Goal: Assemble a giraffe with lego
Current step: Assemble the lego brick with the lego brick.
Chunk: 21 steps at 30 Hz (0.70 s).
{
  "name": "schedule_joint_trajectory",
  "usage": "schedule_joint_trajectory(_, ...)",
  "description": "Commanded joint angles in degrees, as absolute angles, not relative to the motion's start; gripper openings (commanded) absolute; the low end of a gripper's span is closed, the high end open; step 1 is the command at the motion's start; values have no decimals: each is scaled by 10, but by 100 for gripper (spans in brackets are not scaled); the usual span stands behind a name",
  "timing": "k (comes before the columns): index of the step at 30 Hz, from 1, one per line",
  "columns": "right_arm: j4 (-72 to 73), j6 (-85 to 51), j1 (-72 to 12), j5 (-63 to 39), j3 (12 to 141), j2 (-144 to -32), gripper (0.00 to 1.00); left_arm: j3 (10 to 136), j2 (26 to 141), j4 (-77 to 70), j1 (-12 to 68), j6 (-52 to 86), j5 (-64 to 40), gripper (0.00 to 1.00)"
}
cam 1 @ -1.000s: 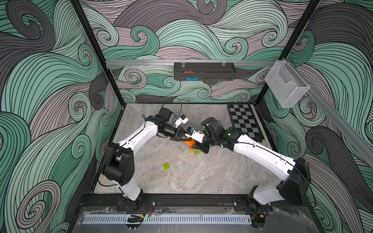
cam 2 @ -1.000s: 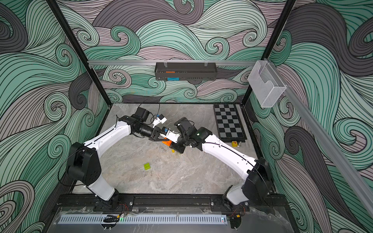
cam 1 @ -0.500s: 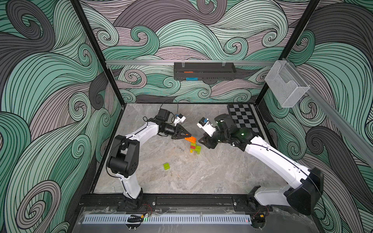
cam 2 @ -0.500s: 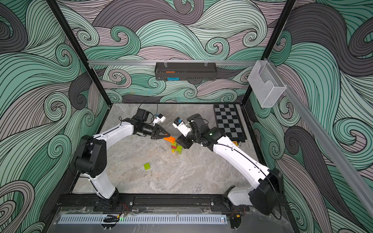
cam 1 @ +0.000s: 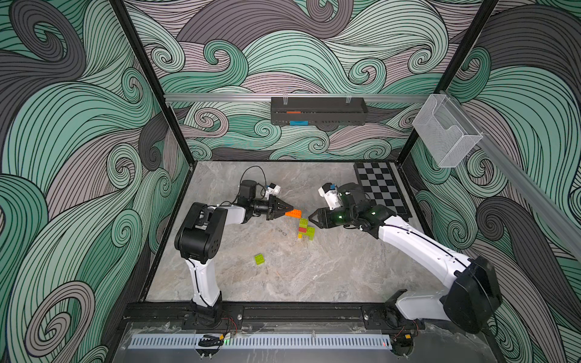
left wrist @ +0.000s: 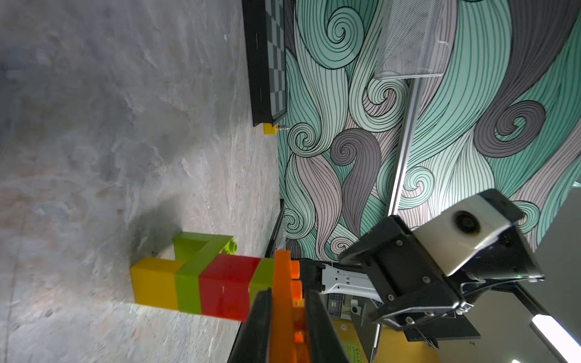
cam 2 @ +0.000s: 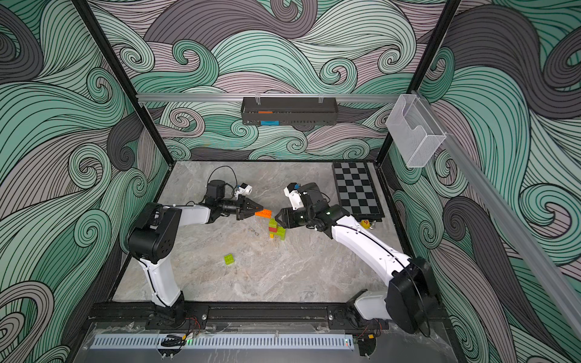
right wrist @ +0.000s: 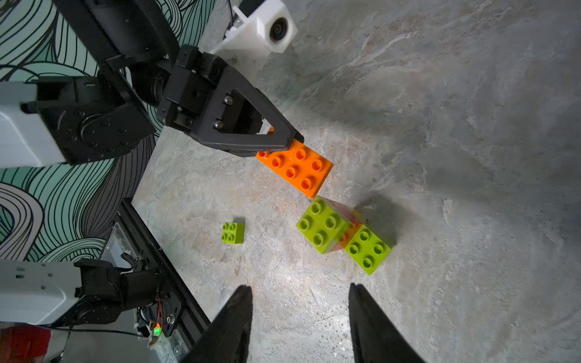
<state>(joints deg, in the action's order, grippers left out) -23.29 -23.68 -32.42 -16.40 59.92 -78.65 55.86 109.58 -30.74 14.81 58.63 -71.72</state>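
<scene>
Marble tabletop (cam 1: pixel 330 270), swirl-patterned walls.

Top views: left gripper (cam 1: pixel 287 211) clamped on orange brick (cam 1: pixel 294 214), whose long axis runs from the jaws toward the upright, headless giraffe (cam 1: pixel 305 228). Right gripper (cam 1: pixel 311 217) parted and empty on the giraffe's far side. Spare green brick (cam 1: pixel 259 259) well apart.

Left wrist: brick underside faces the neck top.

Right wrist: brick beside the neck studs, not over them. Left arm likely seats it.

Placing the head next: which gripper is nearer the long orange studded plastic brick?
Left. The left gripper is shut on the orange brick; the right gripper hangs open, apart from it.
</scene>
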Motion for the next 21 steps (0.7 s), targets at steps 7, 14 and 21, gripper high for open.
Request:
schedule_joint_trajectory(7, -155, -315, -323, -202, 580, -823, 51, 544, 1073, -428, 168, 655, -748, 0)
schedule_joint_trajectory(14, -125, -360, -322, -215, 562, -811, 52, 549, 1076, -299, 192, 579, -745, 0)
schedule_joint_trajectory(21, -149, -361, -323, -180, 567, -833, 51, 541, 1084, -303, 192, 584, -738, 0)
